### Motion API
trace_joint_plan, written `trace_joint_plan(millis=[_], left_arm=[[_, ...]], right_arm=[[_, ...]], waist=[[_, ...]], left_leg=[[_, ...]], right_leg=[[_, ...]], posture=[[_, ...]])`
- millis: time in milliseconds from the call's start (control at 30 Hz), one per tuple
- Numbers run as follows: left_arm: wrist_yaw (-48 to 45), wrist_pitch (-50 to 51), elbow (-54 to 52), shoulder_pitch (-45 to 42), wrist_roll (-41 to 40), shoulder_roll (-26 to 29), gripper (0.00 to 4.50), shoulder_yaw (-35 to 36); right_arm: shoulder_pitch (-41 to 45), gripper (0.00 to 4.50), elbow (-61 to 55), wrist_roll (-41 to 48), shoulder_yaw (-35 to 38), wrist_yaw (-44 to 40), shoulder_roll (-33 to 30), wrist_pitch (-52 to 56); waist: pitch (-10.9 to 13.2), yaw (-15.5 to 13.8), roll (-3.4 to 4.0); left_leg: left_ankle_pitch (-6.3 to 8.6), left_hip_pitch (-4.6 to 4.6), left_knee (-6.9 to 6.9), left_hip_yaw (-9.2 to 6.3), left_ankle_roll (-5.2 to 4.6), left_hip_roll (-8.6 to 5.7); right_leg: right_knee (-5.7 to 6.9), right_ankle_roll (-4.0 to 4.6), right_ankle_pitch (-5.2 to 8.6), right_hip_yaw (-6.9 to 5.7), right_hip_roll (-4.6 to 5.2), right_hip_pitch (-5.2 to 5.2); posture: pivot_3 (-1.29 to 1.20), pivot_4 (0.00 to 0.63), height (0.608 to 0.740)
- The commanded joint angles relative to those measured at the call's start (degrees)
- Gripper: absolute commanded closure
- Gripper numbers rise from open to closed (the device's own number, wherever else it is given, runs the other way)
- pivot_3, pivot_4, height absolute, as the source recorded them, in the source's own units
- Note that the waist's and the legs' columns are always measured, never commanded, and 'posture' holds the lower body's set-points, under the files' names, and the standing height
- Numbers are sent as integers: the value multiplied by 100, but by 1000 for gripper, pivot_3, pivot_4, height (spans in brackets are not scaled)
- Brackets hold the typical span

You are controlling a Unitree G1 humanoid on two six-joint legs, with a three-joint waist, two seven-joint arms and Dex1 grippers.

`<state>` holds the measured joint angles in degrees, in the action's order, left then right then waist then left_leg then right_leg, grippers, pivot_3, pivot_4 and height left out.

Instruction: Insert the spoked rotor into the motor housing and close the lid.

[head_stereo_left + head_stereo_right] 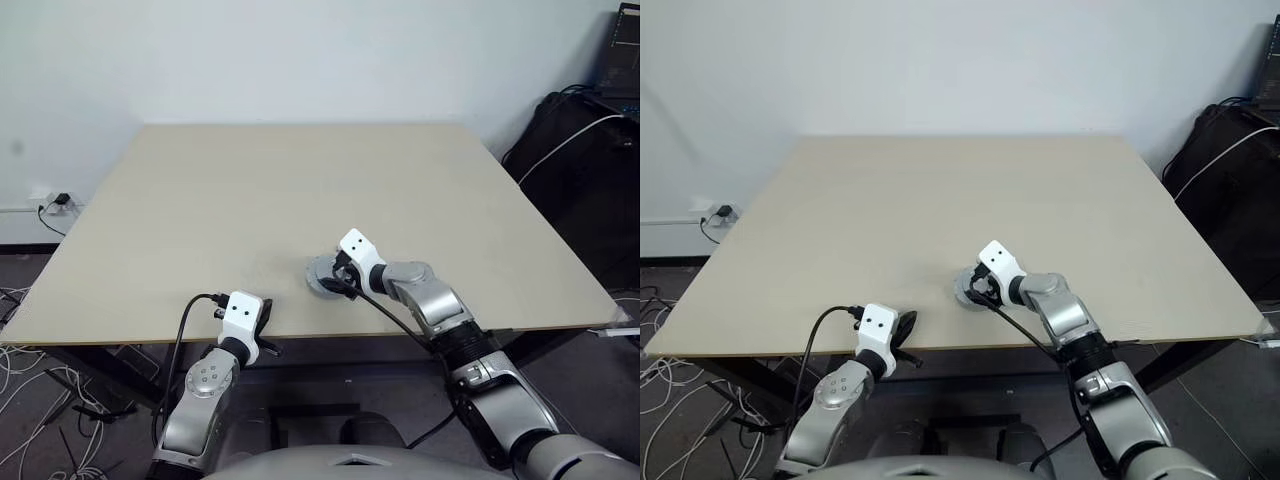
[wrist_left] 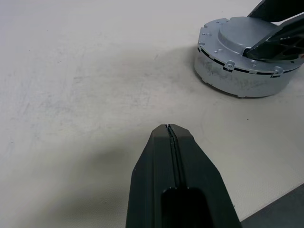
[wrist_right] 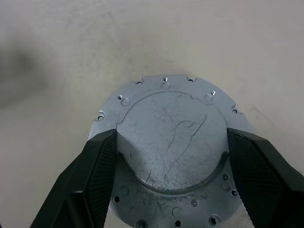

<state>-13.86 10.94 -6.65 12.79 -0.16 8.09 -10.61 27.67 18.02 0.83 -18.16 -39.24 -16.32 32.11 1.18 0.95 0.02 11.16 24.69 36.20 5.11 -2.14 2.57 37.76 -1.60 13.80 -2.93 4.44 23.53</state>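
The lid [image 3: 166,109], a silver-grey disc with a raised plain middle and screw holes round its rim, lies flat on the motor housing [image 2: 237,83], whose silver wall shows under it. The pair stands on the table near the front edge, right of centre [image 1: 318,277]. My right gripper [image 3: 172,137] reaches down over it, one black finger against each side of the raised middle, shut on the lid. My left gripper [image 2: 169,129] hovers low over the table's front edge to the left, shut and empty. The spoked rotor is hidden.
The beige table [image 1: 300,180] stretches wide and bare behind and to the left of the housing. Its front edge runs just under my left gripper. Cables and a wall socket [image 1: 58,203] lie at the far left, dark equipment [image 1: 590,150] at the right.
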Motion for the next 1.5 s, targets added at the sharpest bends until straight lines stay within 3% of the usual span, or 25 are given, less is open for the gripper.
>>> trace_joint_plan(millis=[33, 433, 1100, 1300, 1500], left_arm=[[6, -39, -224, -62, 4, -5, 4500, 5], [9, -38, -219, -65, 9, 6, 4500, 15], [-33, -12, -223, -121, 6, 65, 4500, 16], [-24, -3, -232, -112, 13, 57, 4500, -1], [-17, 5, -246, -84, 11, 60, 4500, 3]], right_arm=[[-14, 1291, 200, -140, -160, -123, -89, 243], [21, 1291, 345, -206, -50, 315, 77, 173], [106, 1291, 425, -294, -369, 107, -81, 526], [135, 1291, 567, -354, -263, 378, -1, 459], [160, 1291, 587, -247, -176, 391, 91, 817]], waist=[[-3, -8, -1], [-29, -7, 8], [-38, -19, 16], [-38, -15, 16], [-37, -13, 20]], left_leg=[[0, 0, 0, 0, 0, 0], [0, -4, 0, 0, 1, 1], [1, -5, 0, -2, 1, 1], [1, -5, -1, -2, 2, 2], [1, -12, -4, -2, 2, 5]], right_leg=[[0, 0, 0, 0, 0, 0], [2, 2, -4, 0, 3, -1], [0, 4, -7, -2, 16, -1], [-2, 4, -7, -1, 19, -1], [0, 7, -13, -50, 66, -1]], posture=[[0, 0, 740], [0, 0, 740], [0, 0, 740], [0, 0, 740], [0, 0, 740]])
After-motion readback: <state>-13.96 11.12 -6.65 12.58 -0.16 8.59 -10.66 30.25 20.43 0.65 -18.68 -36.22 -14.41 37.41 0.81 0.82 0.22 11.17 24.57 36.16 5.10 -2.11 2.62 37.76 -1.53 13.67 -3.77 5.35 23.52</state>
